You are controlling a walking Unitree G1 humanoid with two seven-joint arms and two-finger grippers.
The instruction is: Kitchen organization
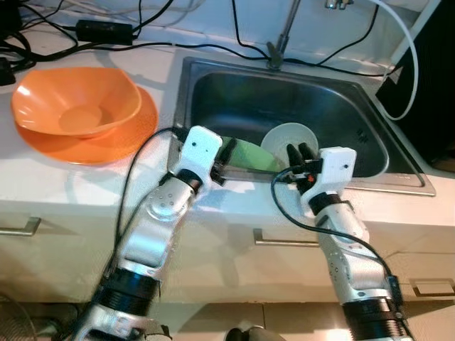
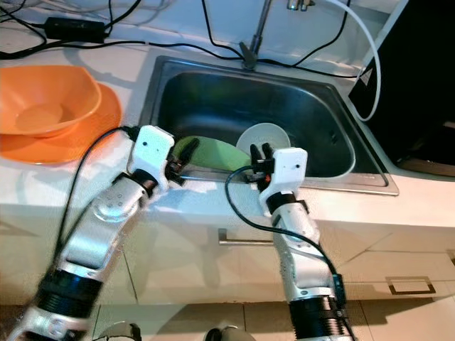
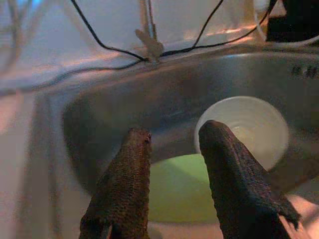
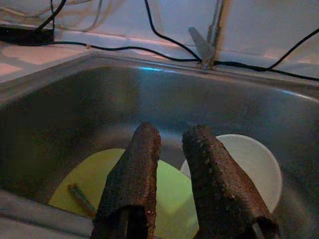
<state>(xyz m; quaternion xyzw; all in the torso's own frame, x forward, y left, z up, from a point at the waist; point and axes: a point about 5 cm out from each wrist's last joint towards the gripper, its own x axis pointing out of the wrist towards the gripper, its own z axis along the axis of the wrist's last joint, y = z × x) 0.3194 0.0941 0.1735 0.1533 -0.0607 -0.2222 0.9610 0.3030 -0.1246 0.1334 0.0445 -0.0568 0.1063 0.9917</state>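
Dishes lie in the steel sink [image 1: 341, 92]: a green plate [image 1: 249, 155] on the bottom toward the near wall, and a white bowl [image 1: 284, 138] beside it, its edge overlapping the plate. The left gripper [image 3: 174, 144] hangs above the sink's near rim over the green plate, its two fingers a modest gap apart and holding nothing. The right gripper [image 4: 172, 142] hangs just beside it over the white bowl's near edge, jaws a narrow gap apart, also empty. On the counter to the robot's left, an orange bowl [image 1: 75, 103] sits on an orange plate [image 1: 135, 131], with black cables [image 1: 106, 32] behind.
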